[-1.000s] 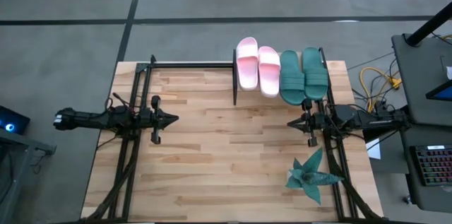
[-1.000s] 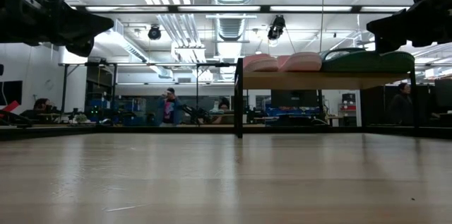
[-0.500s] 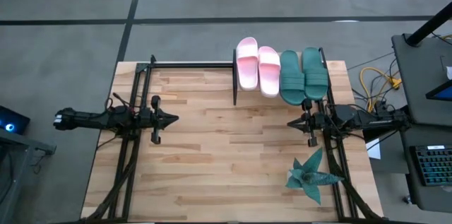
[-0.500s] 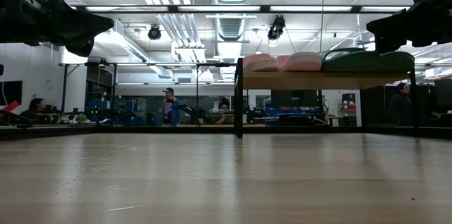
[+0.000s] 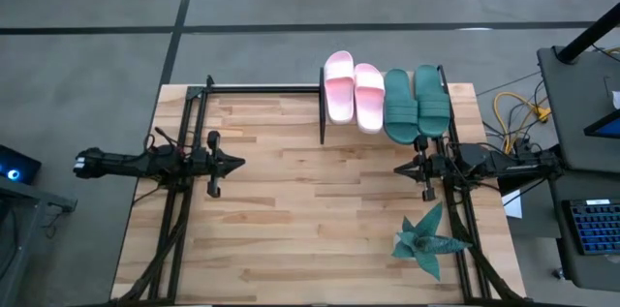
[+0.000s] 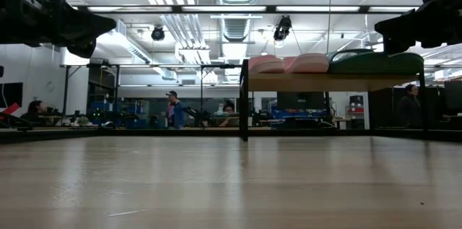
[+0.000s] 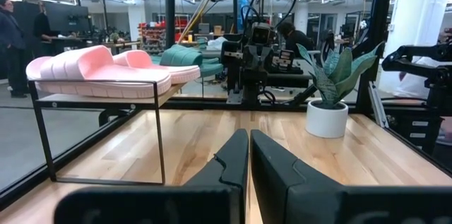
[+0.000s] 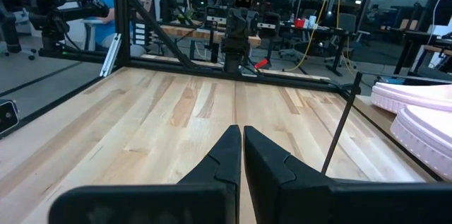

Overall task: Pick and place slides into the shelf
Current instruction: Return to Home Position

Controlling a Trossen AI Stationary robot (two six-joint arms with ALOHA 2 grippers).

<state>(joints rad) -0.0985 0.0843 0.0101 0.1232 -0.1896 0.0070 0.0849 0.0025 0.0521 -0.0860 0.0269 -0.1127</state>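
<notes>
Two pale pink slides and two dark teal slides lie side by side on the shelf, a light-wood board on black posts at the table's far right. In the left wrist view the pink slides rest with their soles on the board. My left gripper hovers shut at the table's left side, pointing level toward the right. My right gripper hovers shut at the right side, just in front of the shelf, pointing left. Neither holds anything.
A teal spiky plant in a white pot stands near the front right corner. Black frame rails run along the left and right table edges. People and workstations show in the room beyond the table.
</notes>
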